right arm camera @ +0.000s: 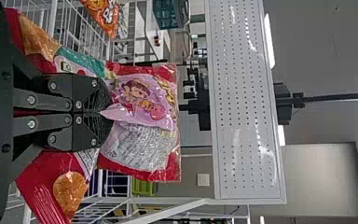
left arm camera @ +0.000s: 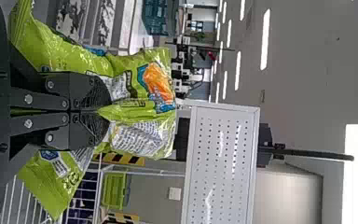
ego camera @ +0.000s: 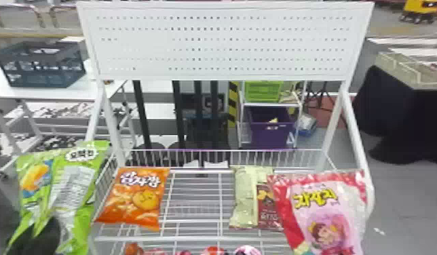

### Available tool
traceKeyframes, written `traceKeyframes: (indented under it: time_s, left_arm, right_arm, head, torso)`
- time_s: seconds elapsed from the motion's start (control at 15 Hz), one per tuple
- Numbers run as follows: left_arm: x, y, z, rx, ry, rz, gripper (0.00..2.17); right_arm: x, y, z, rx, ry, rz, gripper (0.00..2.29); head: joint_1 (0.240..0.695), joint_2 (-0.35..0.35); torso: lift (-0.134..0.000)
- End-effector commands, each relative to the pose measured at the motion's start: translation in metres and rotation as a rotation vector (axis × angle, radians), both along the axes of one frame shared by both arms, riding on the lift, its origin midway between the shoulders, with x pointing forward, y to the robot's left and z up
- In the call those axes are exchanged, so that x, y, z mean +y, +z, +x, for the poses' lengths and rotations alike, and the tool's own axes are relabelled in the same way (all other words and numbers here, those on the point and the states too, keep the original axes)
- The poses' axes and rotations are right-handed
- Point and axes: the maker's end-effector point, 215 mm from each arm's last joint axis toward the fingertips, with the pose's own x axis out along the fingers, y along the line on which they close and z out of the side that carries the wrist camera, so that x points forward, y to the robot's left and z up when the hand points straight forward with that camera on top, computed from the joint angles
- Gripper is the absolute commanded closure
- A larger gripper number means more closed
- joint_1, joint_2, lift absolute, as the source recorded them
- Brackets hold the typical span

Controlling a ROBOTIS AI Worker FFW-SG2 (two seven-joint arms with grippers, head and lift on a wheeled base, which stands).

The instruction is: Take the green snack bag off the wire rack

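Left gripper pinches green snack bag near wire rack's left edge; right gripper pinches pink bag (right edge). Low inward travel could snag film.

The head view's bottom edge crops the green snack bag.

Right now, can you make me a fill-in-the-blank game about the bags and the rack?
The left fingers pinch the ____ bag. The left and right fingers together hold ____ bags. As the robot sees it, the orange bag lies ____ of the pale bag. The board above the rack is ____.
Missing words: green; two; left; white.
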Motion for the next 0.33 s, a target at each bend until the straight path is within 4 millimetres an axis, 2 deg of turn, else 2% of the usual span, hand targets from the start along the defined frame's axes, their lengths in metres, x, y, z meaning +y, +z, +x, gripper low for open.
traceKeyframes:
  time_s: [0.0,0.27]
  left_arm:
    - [-0.0009,-0.0007,-0.0007,0.001,0.000,-0.001,1.89]
    - [-0.0016,-0.0006,-0.0009,0.000,-0.001,0.003,1.89]
  right_arm:
    - [0.0003,0.0009,-0.0002,-0.002,0.002,-0.002,2.18]
    - [0.0001,0.0010,-0.0001,-0.002,0.000,-0.001,2.18]
  head:
    - [0.499,0.000]
    - [0.499,0.000]
  torso:
    - [0.000]
    - [0.000]
